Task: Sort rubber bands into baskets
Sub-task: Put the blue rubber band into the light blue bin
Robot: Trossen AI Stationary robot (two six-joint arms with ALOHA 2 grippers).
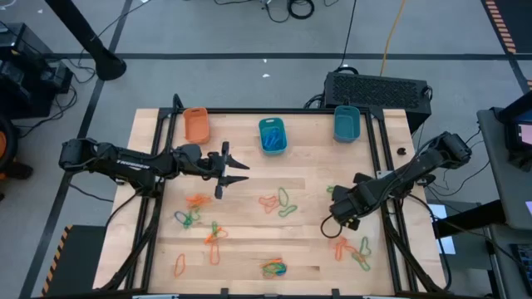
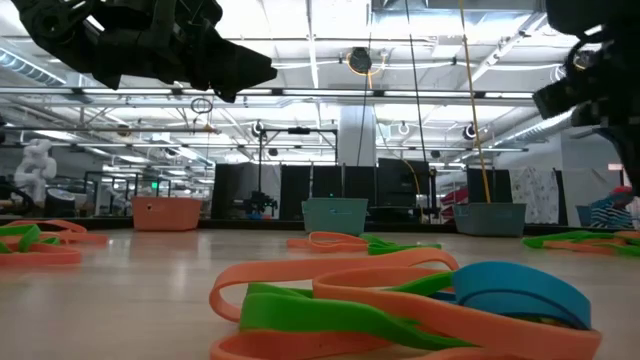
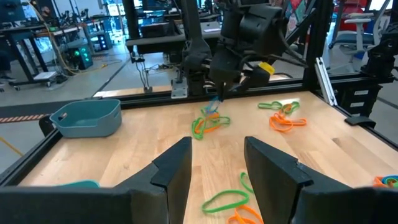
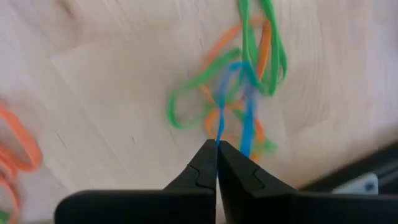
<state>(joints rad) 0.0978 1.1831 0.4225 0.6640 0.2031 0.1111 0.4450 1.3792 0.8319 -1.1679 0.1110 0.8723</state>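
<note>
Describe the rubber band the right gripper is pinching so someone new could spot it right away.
Start at the wooden table and go to its right side, where the right gripper is about midway between front and back. Its shut tips pinch a blue rubber band, the only blue loop in a small tangle of green and orange bands.

Orange basket (image 1: 196, 124) looks empty.
</note>
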